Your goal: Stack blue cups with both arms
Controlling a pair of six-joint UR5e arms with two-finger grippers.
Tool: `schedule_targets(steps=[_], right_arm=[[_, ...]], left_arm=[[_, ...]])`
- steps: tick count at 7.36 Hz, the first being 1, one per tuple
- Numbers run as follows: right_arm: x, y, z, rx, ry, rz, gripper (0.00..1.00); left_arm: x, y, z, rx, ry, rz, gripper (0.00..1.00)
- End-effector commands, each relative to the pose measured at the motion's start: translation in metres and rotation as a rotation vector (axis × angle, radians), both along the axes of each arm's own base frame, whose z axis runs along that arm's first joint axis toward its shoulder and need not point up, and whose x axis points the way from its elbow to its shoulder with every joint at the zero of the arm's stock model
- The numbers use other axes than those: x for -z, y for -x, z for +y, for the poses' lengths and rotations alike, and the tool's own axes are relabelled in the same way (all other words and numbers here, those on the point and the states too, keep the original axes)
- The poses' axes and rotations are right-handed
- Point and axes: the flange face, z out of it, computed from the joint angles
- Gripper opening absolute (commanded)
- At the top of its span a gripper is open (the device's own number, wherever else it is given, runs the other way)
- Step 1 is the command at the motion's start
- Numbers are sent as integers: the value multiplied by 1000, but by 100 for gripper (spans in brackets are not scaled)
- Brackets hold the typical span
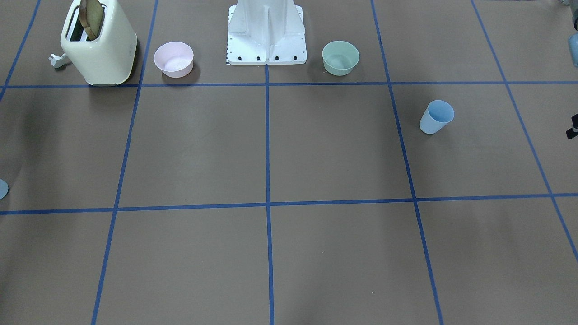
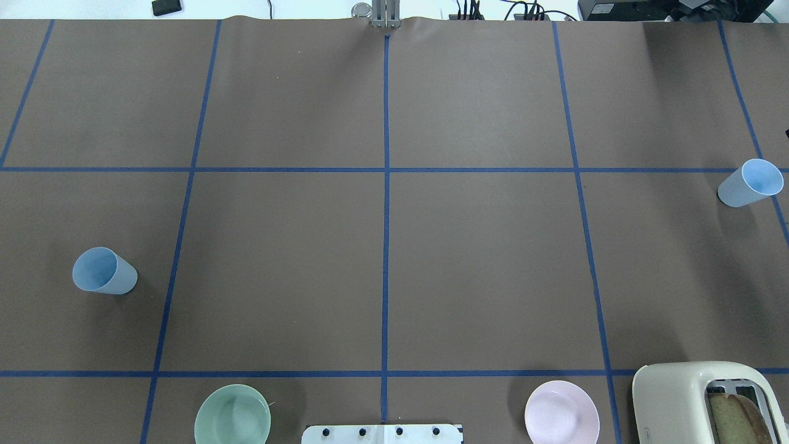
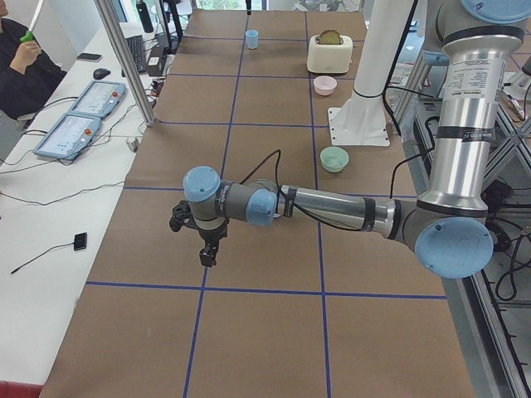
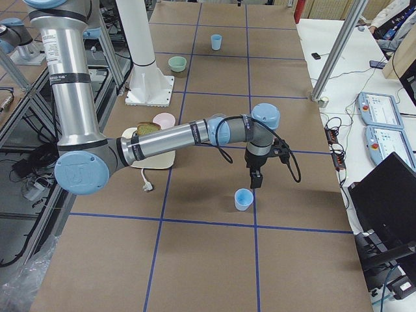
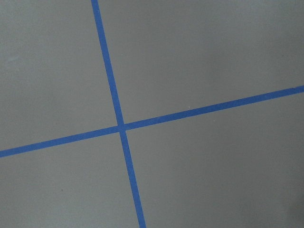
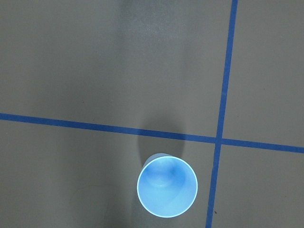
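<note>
Two light blue cups stand upright and far apart. One cup [image 2: 105,271] is on the robot's left side and also shows in the front view [image 1: 436,117]. The other cup [image 2: 749,184] is at the right end, and the right wrist view looks down into it [image 6: 167,192]. My right gripper [image 4: 255,182] hangs just above and behind this cup [image 4: 243,199], apart from it. My left gripper [image 3: 207,255] hangs over bare table at the left end. The left wrist view shows only crossed blue tape. I cannot tell whether either gripper is open or shut.
A cream toaster [image 1: 99,43] with a bread slice, a pink bowl [image 1: 174,58], the white pedestal [image 1: 266,36] and a pale green bowl [image 1: 341,58] stand along the robot's side. An operator [image 3: 17,66] sits beside the table.
</note>
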Motion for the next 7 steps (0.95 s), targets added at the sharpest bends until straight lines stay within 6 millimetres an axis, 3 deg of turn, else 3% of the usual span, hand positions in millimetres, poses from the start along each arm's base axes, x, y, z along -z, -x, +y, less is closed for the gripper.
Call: schedule_targets(steps=[1, 4, 5, 7], right_arm=[[2, 8, -1, 24, -41, -9, 100], [0, 10, -2, 47, -52, -9, 100], [6, 10, -6, 55, -70, -12, 100], [3, 16, -5, 64, -60, -12, 100]], left_arm=[[26, 0, 7, 75, 25, 15, 99], [45, -1, 41, 134, 43, 32, 99], [41, -3, 49, 144, 39, 58, 99], [34, -38, 68, 166, 60, 109, 99]])
